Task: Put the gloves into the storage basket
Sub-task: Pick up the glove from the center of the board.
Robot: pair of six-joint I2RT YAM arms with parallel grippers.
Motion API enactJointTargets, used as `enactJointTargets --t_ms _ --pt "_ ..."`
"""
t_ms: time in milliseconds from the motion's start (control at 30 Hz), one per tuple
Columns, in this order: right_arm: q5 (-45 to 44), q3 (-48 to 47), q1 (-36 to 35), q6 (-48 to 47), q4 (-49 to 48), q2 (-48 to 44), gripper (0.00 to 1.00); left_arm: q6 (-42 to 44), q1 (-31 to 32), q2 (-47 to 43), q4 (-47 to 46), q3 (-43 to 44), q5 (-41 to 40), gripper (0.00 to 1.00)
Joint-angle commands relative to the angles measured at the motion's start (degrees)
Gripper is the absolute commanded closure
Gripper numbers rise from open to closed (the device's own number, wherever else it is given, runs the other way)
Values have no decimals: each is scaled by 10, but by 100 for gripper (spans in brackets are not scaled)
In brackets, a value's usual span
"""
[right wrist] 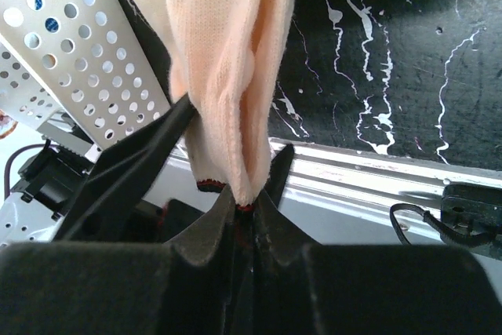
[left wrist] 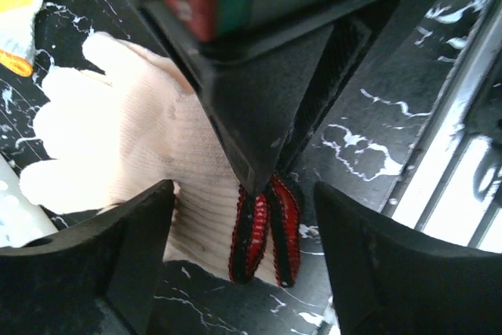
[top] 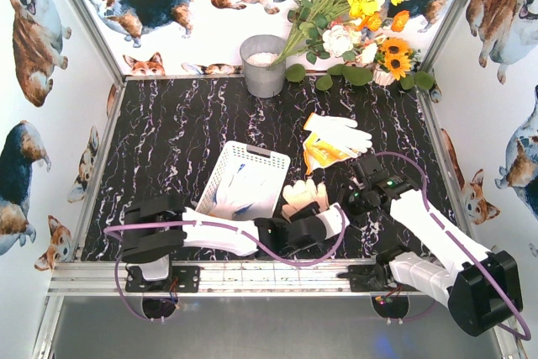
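Grip first: we see the right pincer (right wrist: 243, 203) clenched on the red-edged cuff of a cream glove (right wrist: 227, 52), the knit bunched into a fold between its two black fingers. From the left wrist view the same glove is held up over the black marbled desk (top: 168, 140), its fingers pointing away from the cuff, with the tip of the right pincer pinching the ribbed end. The left pincer (left wrist: 243, 217) is released: its jaws stand well apart, one on either side of that cuff, and we cannot tell whether the jaw nearer the glove's palm touches the knit. From above, the cream glove is just beside the right side of the storage basket (top: 252, 153), near the front rail (top: 252, 275), outside the basket; whether it touches the lattice wall we cannot tell. Inside the basket lies a blue-trimmed glove (top: 238, 195). Farther back on the desk, right of the basket and apart from both pincers, a white glove (top: 340, 132) rests with a yellow-orange glove (top: 322, 155) touching its near edge. A grey bucket (top: 263, 65) stands at the far edge of the desk.
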State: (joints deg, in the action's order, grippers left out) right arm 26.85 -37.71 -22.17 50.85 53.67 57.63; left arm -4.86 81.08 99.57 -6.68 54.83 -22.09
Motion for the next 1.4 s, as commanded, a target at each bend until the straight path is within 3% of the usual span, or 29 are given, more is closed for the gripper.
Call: enactJointTargets --t_ms 0,133,233,467,567,800,1167,1367 --pt "2 -28 -3 -4 1 -8 100 26 -1 21 19 32 -30 55" --pt "-27 -26 -3 6 1 -23 95 16 -1 20 17 27 -55 85" --pt "-42 -27 -2 16 1 -33 79 10 -1 10 13 20 -59 98" --pt "-130 -20 6 68 0 -86 23 2 -1 -9 9 2 -64 100" --pt "-124 1 23 84 -22 -106 11 1 -1 -11 6 0 -61 100" --pt "-14 84 28 161 -195 -70 8 3 -1 -11 -13 -3 -46 100" --pt "31 124 28 155 -302 22 9 20 4 -28 -26 -8 -25 100" --pt "60 141 28 144 -356 70 16 29 7 -46 -22 -13 -21 100"
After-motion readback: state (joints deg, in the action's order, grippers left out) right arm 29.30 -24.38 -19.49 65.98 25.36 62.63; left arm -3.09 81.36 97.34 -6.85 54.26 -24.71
